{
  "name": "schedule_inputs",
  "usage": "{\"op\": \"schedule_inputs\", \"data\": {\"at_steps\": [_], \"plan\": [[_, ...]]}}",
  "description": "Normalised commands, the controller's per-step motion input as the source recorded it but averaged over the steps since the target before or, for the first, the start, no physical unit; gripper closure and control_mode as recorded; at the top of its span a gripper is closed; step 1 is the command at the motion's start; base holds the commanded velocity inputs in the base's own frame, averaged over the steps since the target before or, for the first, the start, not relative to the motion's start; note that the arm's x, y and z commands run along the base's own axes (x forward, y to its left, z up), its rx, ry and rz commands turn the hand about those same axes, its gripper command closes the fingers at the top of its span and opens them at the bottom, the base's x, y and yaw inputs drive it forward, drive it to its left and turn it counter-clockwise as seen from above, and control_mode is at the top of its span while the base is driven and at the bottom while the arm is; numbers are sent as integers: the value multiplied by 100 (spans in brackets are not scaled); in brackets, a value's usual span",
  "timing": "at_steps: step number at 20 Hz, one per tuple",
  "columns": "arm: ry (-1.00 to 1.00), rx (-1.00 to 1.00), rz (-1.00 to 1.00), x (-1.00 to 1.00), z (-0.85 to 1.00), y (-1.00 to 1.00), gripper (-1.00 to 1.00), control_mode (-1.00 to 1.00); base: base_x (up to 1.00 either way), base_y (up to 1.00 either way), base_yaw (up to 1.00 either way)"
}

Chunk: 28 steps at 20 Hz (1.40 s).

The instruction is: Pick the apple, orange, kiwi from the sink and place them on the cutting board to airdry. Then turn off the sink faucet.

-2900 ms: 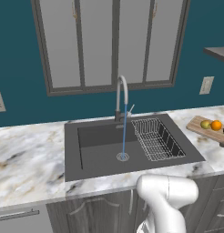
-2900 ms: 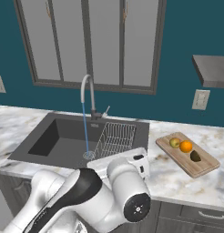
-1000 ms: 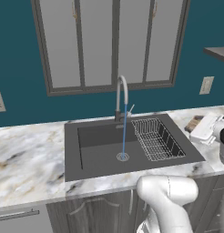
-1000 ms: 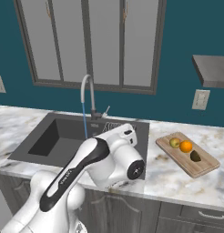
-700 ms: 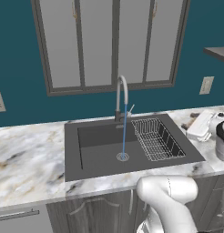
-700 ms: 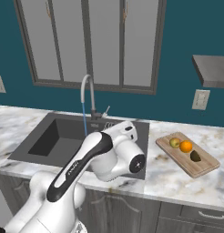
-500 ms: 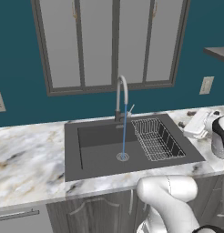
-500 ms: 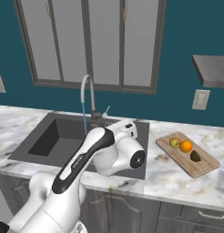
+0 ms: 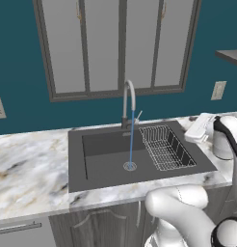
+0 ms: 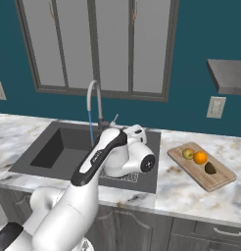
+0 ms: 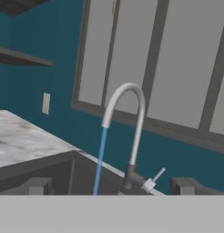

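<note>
The apple (image 10: pixel 188 153), the orange (image 10: pixel 200 157) and the kiwi (image 10: pixel 209 168) lie together on the cutting board (image 10: pixel 213 182), right of the sink (image 10: pixel 54 149). The sink faucet (image 9: pixel 129 100) stands behind the basin (image 9: pixel 101 161), and a blue stream of water (image 9: pixel 131 140) falls from its spout to the drain. My gripper (image 9: pixel 191 135) hovers open over the sink's right end, above the wire rack (image 9: pixel 164 147). In the hand view my gripper (image 11: pixel 111 186) faces the faucet (image 11: pixel 132 118) and its small lever (image 11: pixel 155 176), fingertips (image 11: pixel 37 185) wide apart with nothing between them.
Marble counter (image 9: pixel 29 169) runs to both sides of the sink. A window (image 9: pixel 120 43) sits behind the faucet, with a wall outlet (image 10: pixel 216 107) and a grey shelf (image 10: pixel 230 76) to the right. My own arm (image 10: pixel 100 157) crosses the sink in the right base view.
The arm has moved back from the sink's front right corner toward the faucet, gripper staying open. The three fruits have stayed on the board. Water keeps running.
</note>
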Motion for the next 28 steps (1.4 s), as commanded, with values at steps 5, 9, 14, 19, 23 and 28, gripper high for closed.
{"op": "schedule_inputs", "data": {"at_steps": [5, 9, 14, 19, 23, 28], "plan": [[0, 0, 4, 29, -10, 1, -100, -100, 0, 0, 0], [0, 0, 4, 26, -8, 11, -100, -100, 0, 0, 0], [0, 0, 3, 27, -11, 17, -100, -100, 0, 0, 0], [0, 0, 3, 29, -12, 9, -100, -100, 0, 0, 0], [0, 0, 5, 29, -12, 12, -100, -100, 0, 0, 0], [0, 0, 6, 34, -13, 13, -100, -100, 0, 0, 0]]}}
